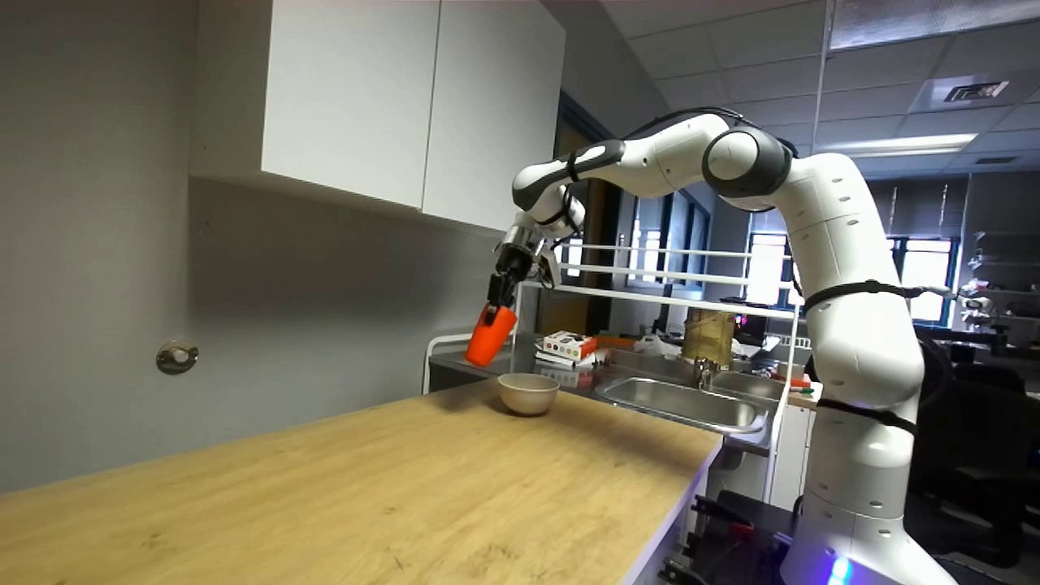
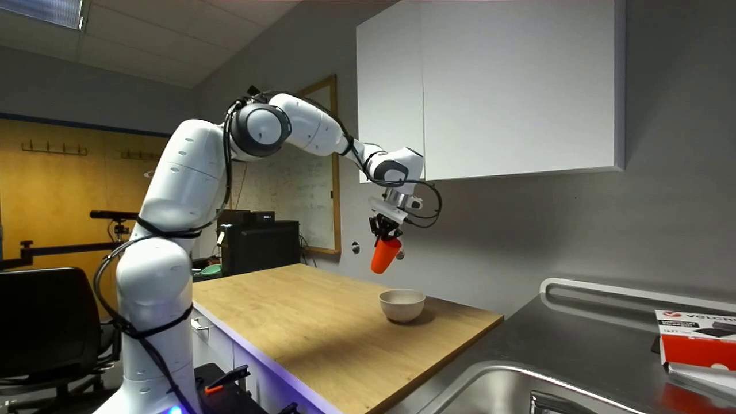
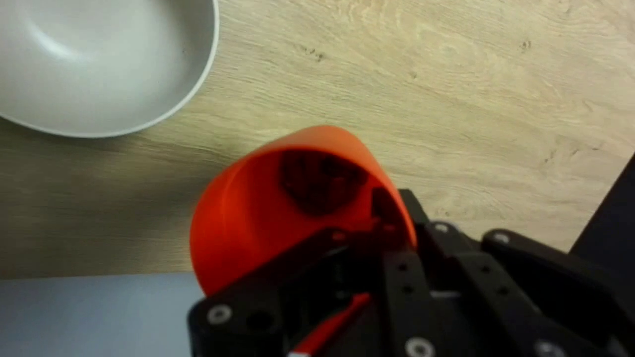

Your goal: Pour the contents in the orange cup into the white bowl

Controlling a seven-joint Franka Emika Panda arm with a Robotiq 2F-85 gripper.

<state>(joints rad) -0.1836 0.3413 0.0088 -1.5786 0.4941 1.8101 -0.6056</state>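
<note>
The orange cup [image 1: 491, 338] hangs in the air above the wooden counter, tilted, in both exterior views [image 2: 385, 256]. In the wrist view its open mouth [image 3: 253, 218] faces the camera, and dark contents [image 3: 322, 183] lie at its bottom. My gripper [image 3: 397, 213] is shut on the cup's wall near the rim, one finger inside and one outside. The gripper also shows in the exterior views [image 1: 494, 305] [image 2: 384, 231]. The white bowl [image 1: 528, 396] stands upright on the counter, lower than the cup and beside it [image 2: 402, 307]. The visible part of its inside [image 3: 99, 79] looks bare.
A wall cabinet [image 1: 349, 97] hangs above the counter [image 1: 390, 487], close to the arm. A steel sink [image 1: 682, 404] and a red-white box [image 1: 569, 345] are beyond the counter's end. The grey wall [image 2: 632, 230] runs along the back.
</note>
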